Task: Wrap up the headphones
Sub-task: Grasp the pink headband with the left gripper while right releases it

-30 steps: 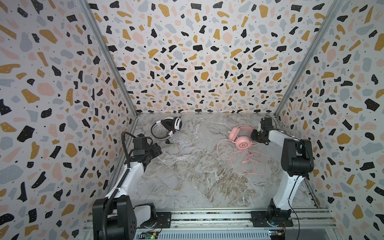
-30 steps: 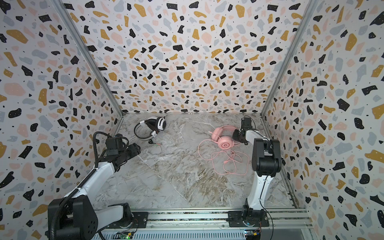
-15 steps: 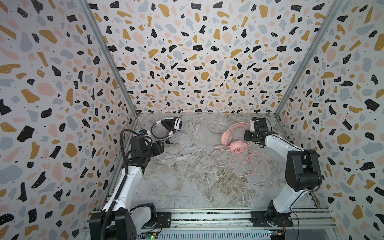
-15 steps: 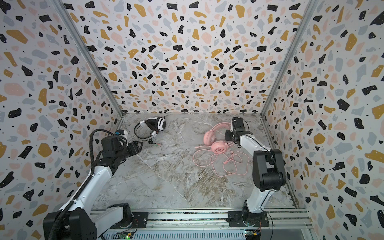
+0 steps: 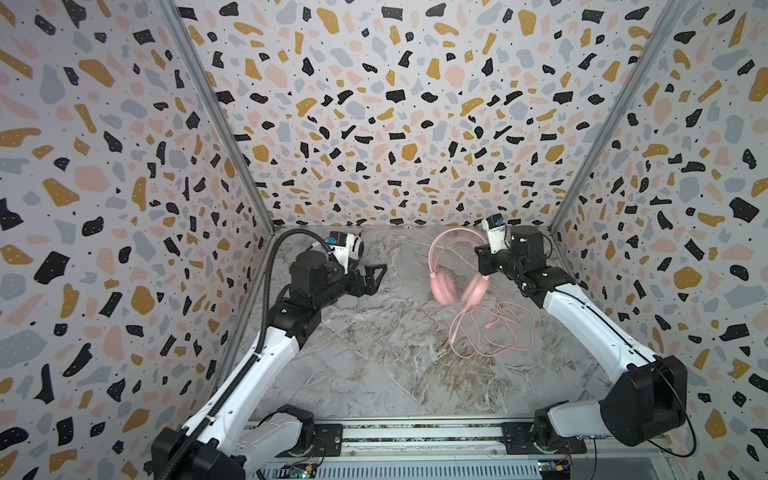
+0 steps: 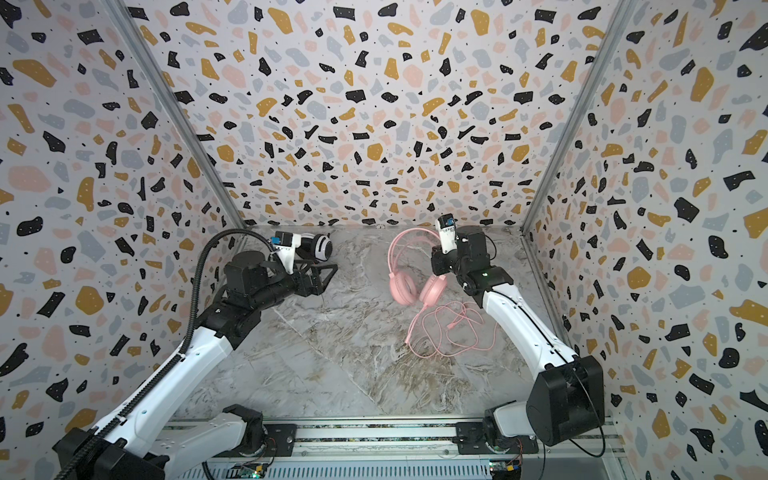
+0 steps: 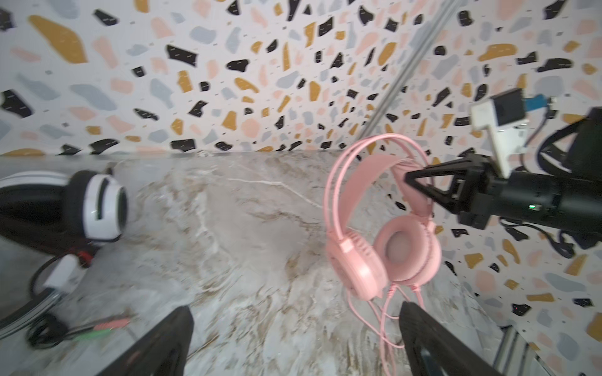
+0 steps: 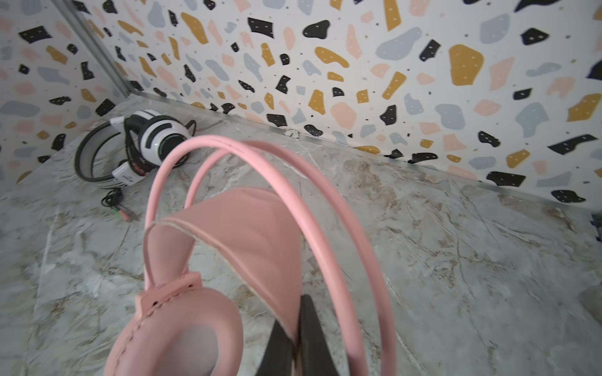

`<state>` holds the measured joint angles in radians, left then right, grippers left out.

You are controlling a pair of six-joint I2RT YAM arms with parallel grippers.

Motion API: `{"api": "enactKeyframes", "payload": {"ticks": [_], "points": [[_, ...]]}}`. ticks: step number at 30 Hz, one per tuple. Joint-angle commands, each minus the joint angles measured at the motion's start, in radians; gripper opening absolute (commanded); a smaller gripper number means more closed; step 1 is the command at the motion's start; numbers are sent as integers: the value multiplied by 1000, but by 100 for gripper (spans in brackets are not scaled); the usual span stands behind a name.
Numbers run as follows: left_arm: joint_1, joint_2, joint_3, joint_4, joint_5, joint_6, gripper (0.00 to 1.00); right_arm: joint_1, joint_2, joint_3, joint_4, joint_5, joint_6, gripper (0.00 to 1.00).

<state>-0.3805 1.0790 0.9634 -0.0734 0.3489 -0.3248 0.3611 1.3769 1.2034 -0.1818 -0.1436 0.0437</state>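
Left pincer [image 7: 294,309] spread wide, right pincer [image 8: 298,325] clamped, raised

Everything is lit brightly and evenly by diffuse light; only faint, soft shadows are cast on the marble floor [image 5: 374,353]. In the left wrist view the white-and-black headset [image 7: 101,205] is smeared by blur. In the right wrist view the nearby pink headset [image 8: 182,325] is rendered soft.
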Motion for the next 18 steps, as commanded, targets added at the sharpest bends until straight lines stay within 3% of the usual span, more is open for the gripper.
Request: {"api": "enactKeyframes", "payload": {"ticks": [1, 9, 14, 18], "points": [[-90, 51, 57, 57, -87, 48, 100, 56, -39, 91, -35, -15, -22, 4], [-228, 224, 272, -91, -283, 209, 100, 181, -36, 206, -139, -31, -27, 5], [-302, 254, 286, -104, -415, 258, 100, 231, -33, 229, -147, -29, -11, 6], [-305, 290, 335, -189, -614, 271, 100, 283, -26, 244, -142, -43, -15, 6]]}}
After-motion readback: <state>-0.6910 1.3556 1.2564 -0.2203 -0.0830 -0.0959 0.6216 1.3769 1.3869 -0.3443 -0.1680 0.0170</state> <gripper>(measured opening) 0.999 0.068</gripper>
